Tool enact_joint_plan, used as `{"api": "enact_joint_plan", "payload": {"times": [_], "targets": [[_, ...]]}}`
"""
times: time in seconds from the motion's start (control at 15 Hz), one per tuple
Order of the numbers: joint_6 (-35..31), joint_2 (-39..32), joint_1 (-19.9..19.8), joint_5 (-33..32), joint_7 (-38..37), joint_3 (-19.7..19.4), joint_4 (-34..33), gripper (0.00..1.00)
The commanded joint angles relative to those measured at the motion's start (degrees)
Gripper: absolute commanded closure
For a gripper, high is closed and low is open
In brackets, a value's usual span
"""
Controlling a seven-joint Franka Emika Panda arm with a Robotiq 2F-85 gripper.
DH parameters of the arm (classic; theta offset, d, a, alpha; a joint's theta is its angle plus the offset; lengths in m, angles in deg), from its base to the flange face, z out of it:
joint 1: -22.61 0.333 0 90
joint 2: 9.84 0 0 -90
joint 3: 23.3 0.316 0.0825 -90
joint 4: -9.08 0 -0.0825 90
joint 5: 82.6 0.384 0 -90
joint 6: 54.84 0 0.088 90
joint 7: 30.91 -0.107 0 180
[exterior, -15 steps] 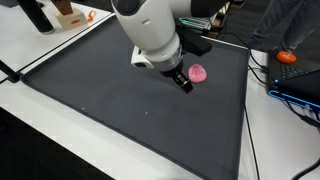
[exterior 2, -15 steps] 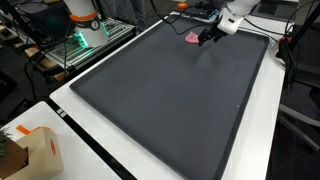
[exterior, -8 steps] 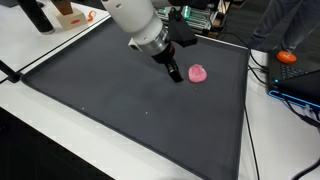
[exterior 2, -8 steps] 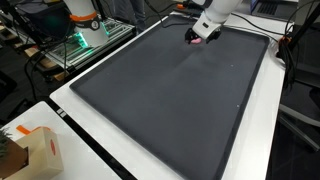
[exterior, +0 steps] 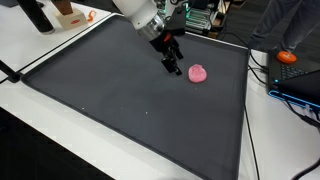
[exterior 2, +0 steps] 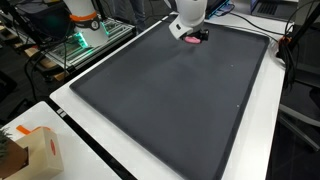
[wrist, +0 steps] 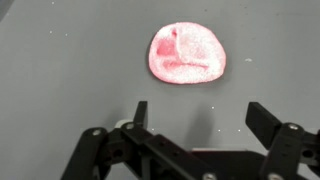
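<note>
A small pink rounded object (exterior: 199, 73) lies on the dark grey mat (exterior: 120, 100) near its far right part; the wrist view shows the pink object (wrist: 185, 53) with a dent in its top. My gripper (exterior: 173, 68) hangs just left of it, a little above the mat, jaws apart with nothing between them. In the wrist view the gripper (wrist: 200, 115) is open, and the pink object lies beyond the fingertips (wrist: 263, 117), apart from them. In an exterior view the white arm (exterior 2: 188, 14) covers the upper part of the pink object (exterior 2: 196, 37).
The mat (exterior 2: 170, 100) covers most of a white table (exterior: 40, 140). An orange object (exterior: 288, 57) and cables lie off the mat's right edge. Dark bottles (exterior: 37, 14) and a small box stand at the back left. A cardboard box (exterior 2: 35, 152) sits near a table corner.
The arm has moved sideways at the same height, still close to the pink object on the mat. The gripper stayed open throughout.
</note>
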Motion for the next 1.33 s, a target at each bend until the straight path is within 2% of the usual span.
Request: {"api": "enact_joint_plan", "payload": {"times": [0.0,0.33,0.6,1.07,1.27], "targets": [[-4.6,3.8,-0.4,7.9,2.2,1.0,6.7,0.0],[-5.4,4.9,0.1,12.9,3.2,0.8,9.1,0.0],[-5.2,5.7,0.6,14.6,3.2,0.9,9.8,0.0],[-5.1,7.5,2.2,12.3,2.8,1.2,9.8,0.0],[-5.0,8.5,3.7,7.1,2.5,1.1,9.1,0.0]]}}
